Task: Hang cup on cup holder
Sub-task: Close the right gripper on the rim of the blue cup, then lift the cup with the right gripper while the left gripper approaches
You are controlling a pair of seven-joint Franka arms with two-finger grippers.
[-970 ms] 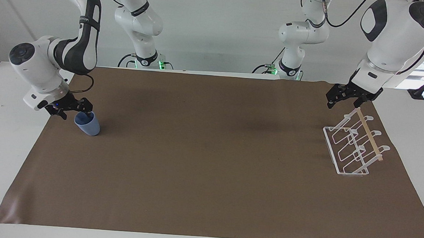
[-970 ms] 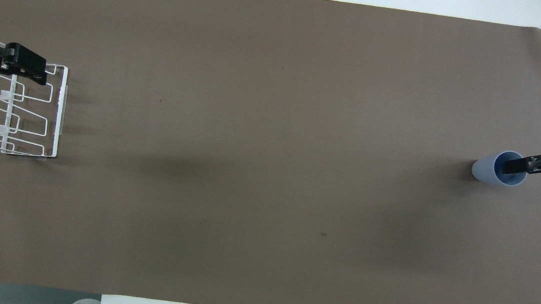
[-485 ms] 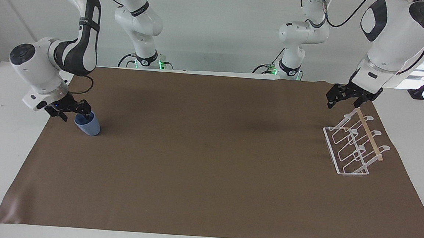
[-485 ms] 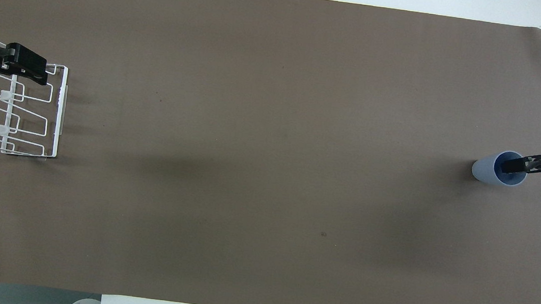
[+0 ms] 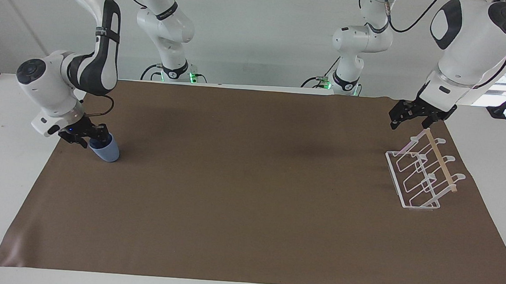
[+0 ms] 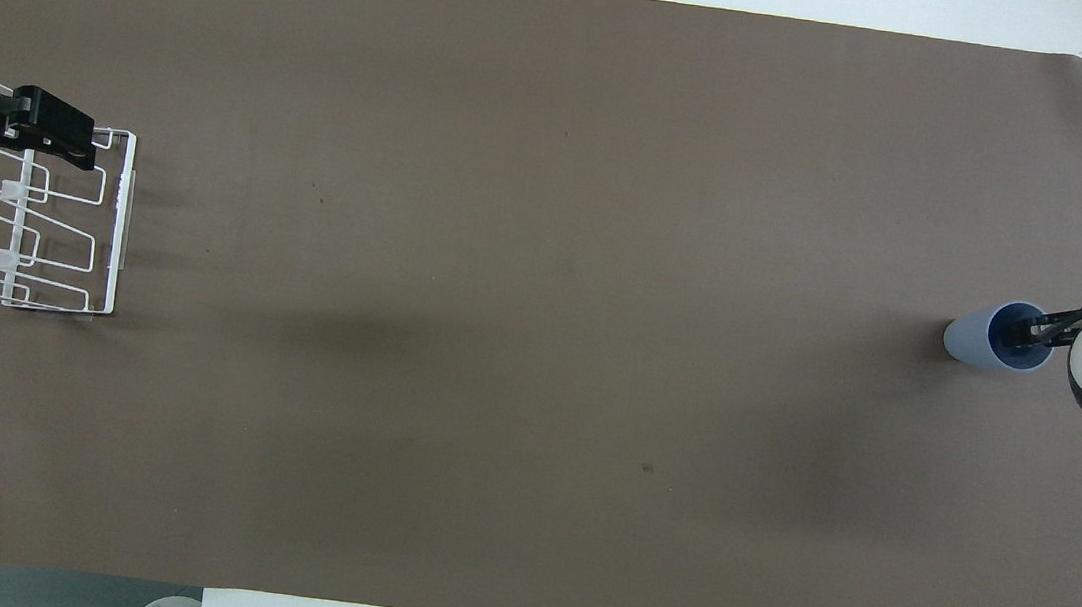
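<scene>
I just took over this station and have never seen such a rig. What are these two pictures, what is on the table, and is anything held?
Two white robot arms work at a table under a brown mat. One picture faces the robots from across the table; the other looks down from above the middle of the table. A light blue cup stands upright at the right arm's end. The right pincer is at its rim, one finger inside, closing; a firm grip is not yet clear. A white wire cup holder stands at the left arm's end. The left pincer hangs open above it, waiting.
</scene>
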